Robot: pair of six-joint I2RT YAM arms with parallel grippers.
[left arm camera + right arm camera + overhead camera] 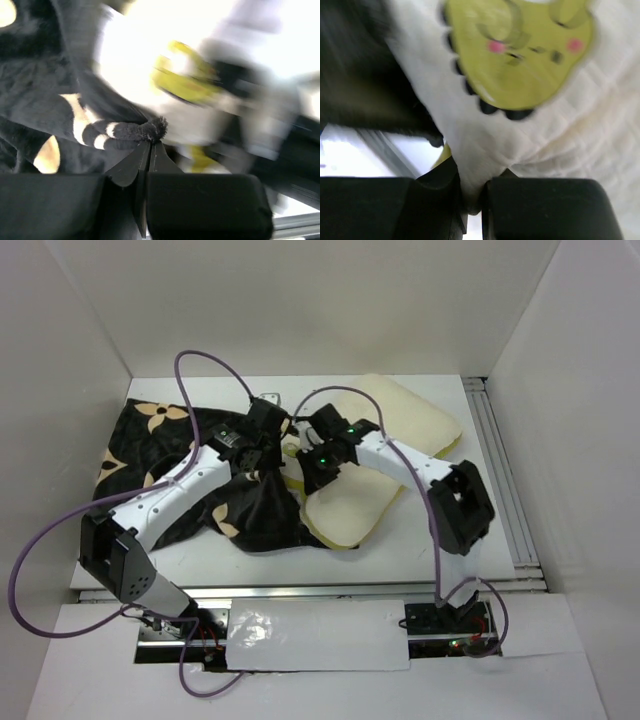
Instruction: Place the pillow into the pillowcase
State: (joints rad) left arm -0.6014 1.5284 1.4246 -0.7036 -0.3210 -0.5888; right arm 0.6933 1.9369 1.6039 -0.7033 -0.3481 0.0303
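The pillowcase (165, 455), lying on the left, is pinched at its edge by the left gripper (150, 146) and the pillow (405, 415), touching it on the right, is clamped by the right gripper (471, 176), so insertion is judged in hand, the mouth next to be held open.

No legible text, numbers or brand marks. The pillow (580, 145) bears only a wordless green cartoon-face patch (520, 55).
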